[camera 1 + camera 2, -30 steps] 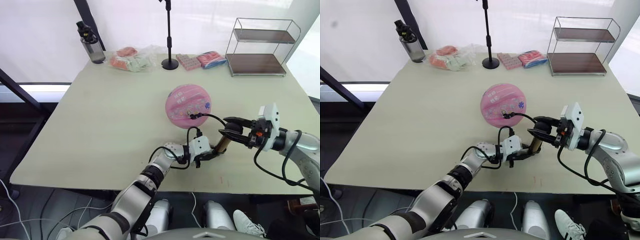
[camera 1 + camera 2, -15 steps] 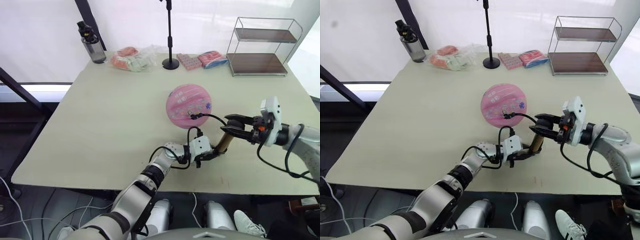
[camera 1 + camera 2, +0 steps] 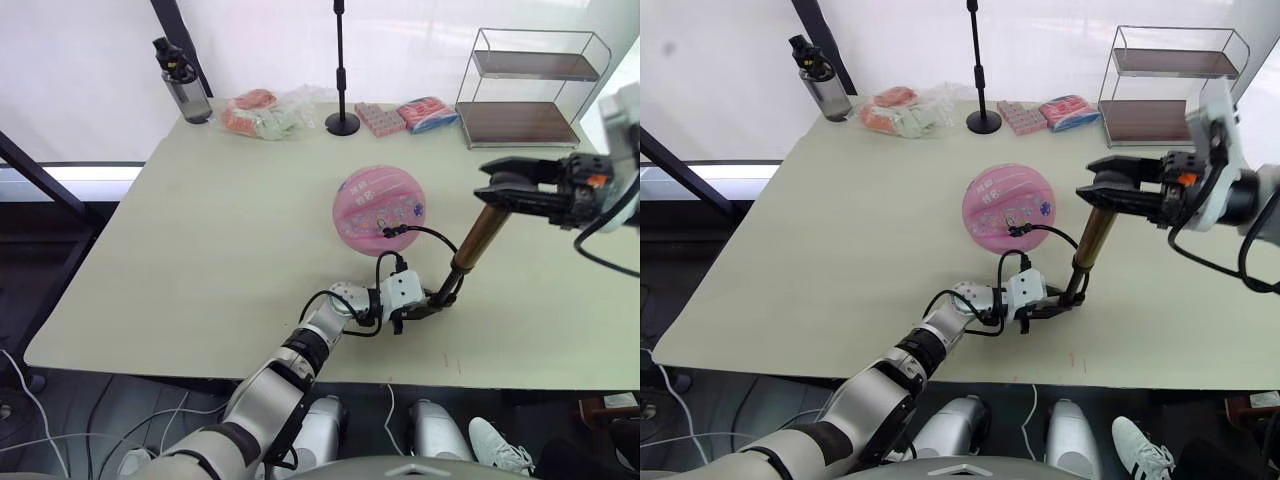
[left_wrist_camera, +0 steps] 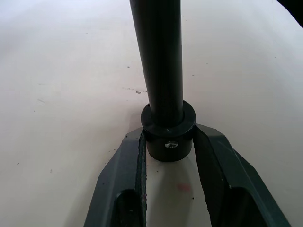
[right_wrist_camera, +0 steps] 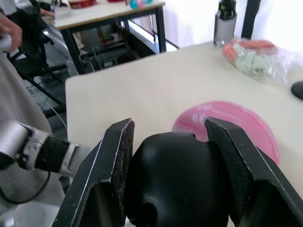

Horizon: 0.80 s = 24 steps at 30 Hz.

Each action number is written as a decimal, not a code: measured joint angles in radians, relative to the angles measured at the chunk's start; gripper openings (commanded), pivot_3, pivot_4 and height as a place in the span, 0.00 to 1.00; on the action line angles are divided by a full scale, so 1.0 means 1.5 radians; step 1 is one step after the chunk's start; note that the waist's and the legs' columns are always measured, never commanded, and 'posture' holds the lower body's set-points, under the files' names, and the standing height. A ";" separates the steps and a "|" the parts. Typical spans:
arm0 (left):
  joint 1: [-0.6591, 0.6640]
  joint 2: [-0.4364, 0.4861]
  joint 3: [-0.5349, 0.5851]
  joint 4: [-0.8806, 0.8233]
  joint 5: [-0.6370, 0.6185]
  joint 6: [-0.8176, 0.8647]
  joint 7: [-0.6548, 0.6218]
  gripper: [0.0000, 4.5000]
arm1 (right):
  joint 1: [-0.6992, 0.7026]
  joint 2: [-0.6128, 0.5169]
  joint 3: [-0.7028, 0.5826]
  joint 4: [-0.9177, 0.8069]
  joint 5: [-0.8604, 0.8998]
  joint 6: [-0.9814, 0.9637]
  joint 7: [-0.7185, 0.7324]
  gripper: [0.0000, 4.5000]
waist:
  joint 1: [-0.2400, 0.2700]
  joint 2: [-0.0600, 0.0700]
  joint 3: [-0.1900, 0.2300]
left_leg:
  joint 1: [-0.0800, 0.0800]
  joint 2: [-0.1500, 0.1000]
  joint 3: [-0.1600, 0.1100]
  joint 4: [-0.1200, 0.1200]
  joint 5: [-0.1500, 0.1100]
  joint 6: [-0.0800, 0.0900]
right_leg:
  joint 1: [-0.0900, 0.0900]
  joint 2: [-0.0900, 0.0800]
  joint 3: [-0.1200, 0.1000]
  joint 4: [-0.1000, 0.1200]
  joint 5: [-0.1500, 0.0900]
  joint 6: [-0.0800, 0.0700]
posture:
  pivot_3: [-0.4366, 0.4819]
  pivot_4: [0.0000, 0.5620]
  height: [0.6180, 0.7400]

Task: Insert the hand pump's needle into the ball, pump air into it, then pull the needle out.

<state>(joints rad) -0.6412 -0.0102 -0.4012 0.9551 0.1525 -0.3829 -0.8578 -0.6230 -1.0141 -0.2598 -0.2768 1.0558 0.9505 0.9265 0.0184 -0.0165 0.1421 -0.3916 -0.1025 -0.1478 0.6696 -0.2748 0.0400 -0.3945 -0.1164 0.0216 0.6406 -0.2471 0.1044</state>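
Step in hand: the robot is pumping; judging by the long bare rod, the handle is standing near the top of a stroke.
Left end effector (image 3: 432,302): its two fingers are clamping the black bottom cap of the hand pump (image 3: 477,236) against the bench (image 3: 200,250), close to the near edge.
Right end effector (image 3: 1102,190): its fingers are closing on the pump's black T-handle, held high above the bench, off to the right of the ball.
Hand pump: it is leaning from the pinned base up and to the right, the gold-bronze cylinder riding high under the handle.
Ball (image 3: 378,209): the pink ball is resting on the bench just beyond the pump's base.
Hose (image 3: 425,235): the thin black hose is arcing from the pump to the front of the ball; the needle looks seated there, though it is too small to confirm.
Doing it well: the right arm should be pushing straight down the pump's own axis while the left is keeping the base pinned.
Risk: a sideways push could be tugging the hose and rolling the ball.
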 measured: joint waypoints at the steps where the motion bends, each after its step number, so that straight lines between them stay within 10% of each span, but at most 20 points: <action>1: 0.000 0.000 0.000 -0.001 0.000 0.000 0.000 0.24 | -0.004 -0.003 0.000 0.002 0.009 0.011 -0.004 0.45 | 0.000 0.000 0.000 | -0.001 0.000 0.000 0.000 0.000 0.000 | -0.001 0.000 0.000 0.000 0.000 0.000 | 0.48 0.27 0.96; 14: 0.001 -0.001 0.000 -0.003 0.000 -0.002 -0.003 0.24 | -0.020 -0.005 0.000 0.008 0.015 0.041 -0.017 0.45 | 0.002 0.001 0.001 | -0.004 0.000 0.000 0.000 0.000 0.000 | -0.003 0.000 0.000 0.000 0.000 0.000 | 0.48 0.27 0.96; 24: 0.011 0.001 0.000 -0.003 0.001 -0.002 0.010 0.24 | 0.198 0.041 0.006 -0.073 -0.098 -0.119 0.003 0.45 | 0.000 -0.003 -0.003 | 0.002 0.000 0.000 0.000 0.000 0.000 | 0.001 0.001 0.000 0.001 0.000 0.000 | 0.48 0.27 0.96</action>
<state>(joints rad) -0.6247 -0.0085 -0.4017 0.9509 0.1534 -0.3852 -0.8420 -0.3259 -0.9529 -0.2509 -0.3857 0.9087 0.7725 0.9308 0.0183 -0.0215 0.1375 -0.3893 -0.1022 -0.1476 0.6704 -0.2747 0.0398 -0.3929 -0.1156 0.0218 0.6418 -0.2472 0.1045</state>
